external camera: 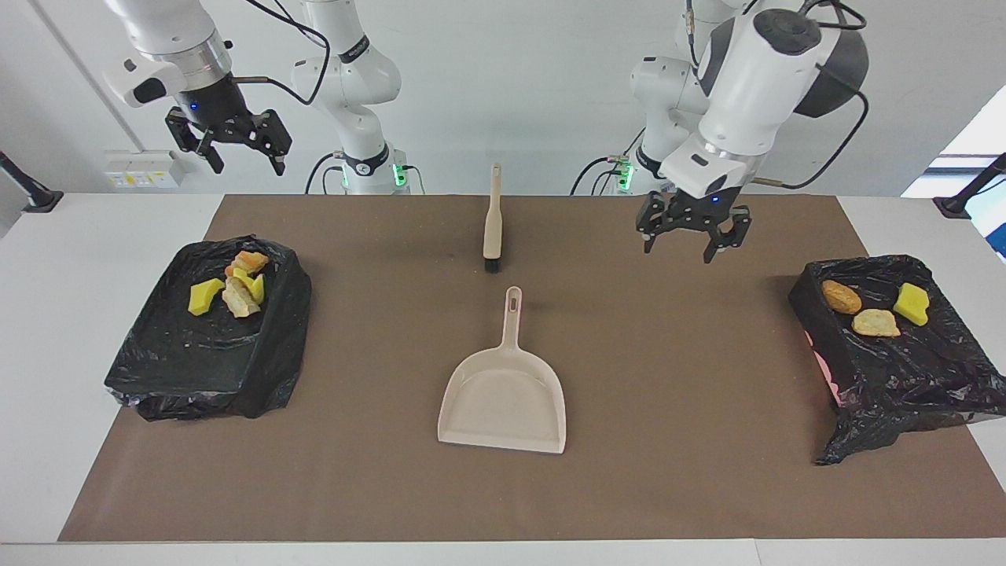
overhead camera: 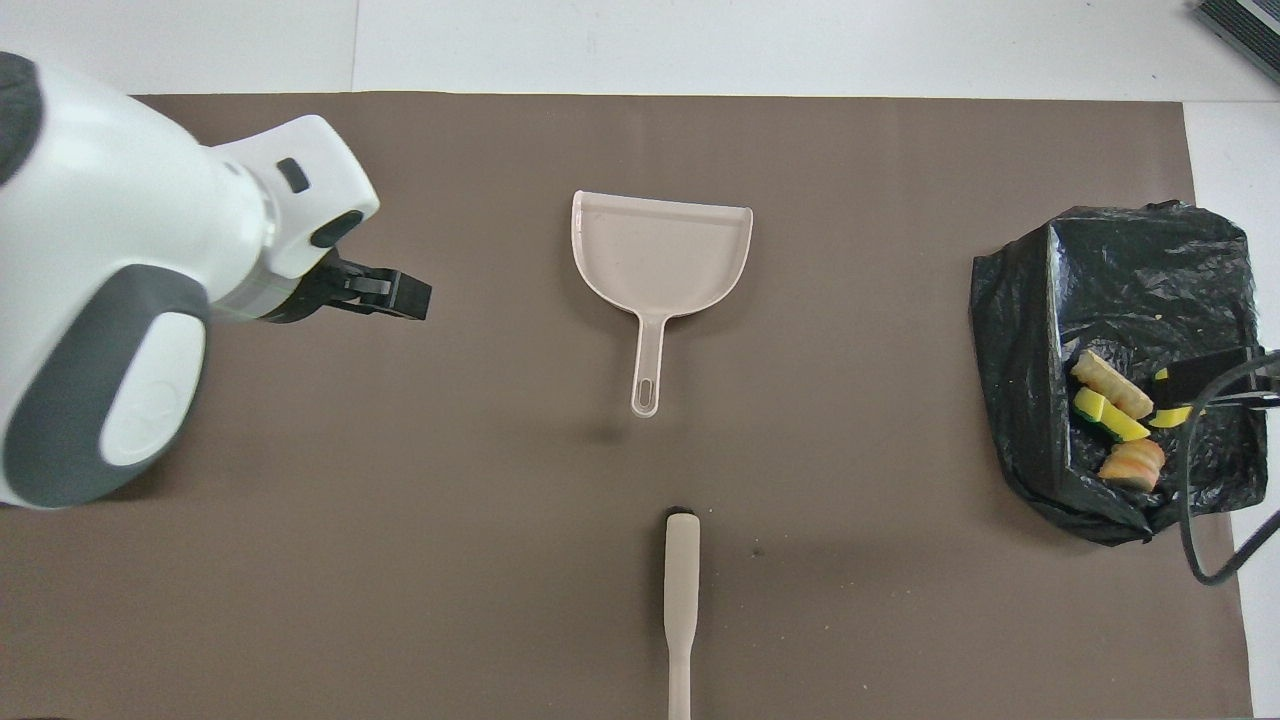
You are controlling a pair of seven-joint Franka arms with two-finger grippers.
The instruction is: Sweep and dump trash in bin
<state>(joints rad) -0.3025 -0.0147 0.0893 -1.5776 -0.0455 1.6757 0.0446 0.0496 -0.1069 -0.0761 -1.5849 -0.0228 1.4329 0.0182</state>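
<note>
Brown matting (external camera: pixel 377 487) covers most of the white table (external camera: pixel 47 377), and a plain white wall (external camera: pixel 487 94) closes the room at the robots' end.

In the facing view, nearest the robots lies the beige hand brush with black bristles (external camera: pixel 493 220), its handle at twelve o'clock and bristles at six. Just past the bristles lies the beige plastic dustpan (external camera: pixel 503 393), handle toward the robots and open mouth away from them; its pan is bare.

The trash sits in two black-bagged bins. The bin at the right arm's end (external camera: pixel 208 338), at nine o'clock from the dustpan, holds yellow sponge chunks and tan bread pieces in a cluster (external camera: pixel 233 289). The bin at the left arm's end (external camera: pixel 896 346), at three o'clock, holds two tan pieces and one yellow chunk (external camera: pixel 874 308).

The left gripper (external camera: pixel 685 245) hangs in the air over bare mat between the brush and the nearby bin, fingers spread apart and holding nothing. The right gripper (external camera: pixel 242 159) waits high above its end of the table, fingers likewise apart and unladen.
</note>
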